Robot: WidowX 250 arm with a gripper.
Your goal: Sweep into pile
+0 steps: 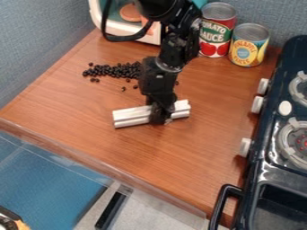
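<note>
Gripping point: the black two-finger gripper [160, 116] hung near mid-view and looked clamped about the middle of the white ridged bar [132, 116], an end jutting out on either side.
Black beads: the small, round, dark beads [117, 71] lay on the brown wooden counter [198, 143], beyond the bar and toward the view's upper left, their right-hand end passing behind the black arm [171, 54].
Bar's long axis: it ran across the view, right end slightly higher, roughly alongside the main row of beads rather than across it.
Stray beads: a few sat apart from the row, on the side toward the bar.
Bar's underside: whether it touched the wood could not be told.
Next stroke: the trailing beads at the row's left end probably called for the bar to go beyond them, turn more crosswise and push rightward.
Likely trouble: a bar carried too high might have skipped over beads; a hasty one might have scattered them.
</note>
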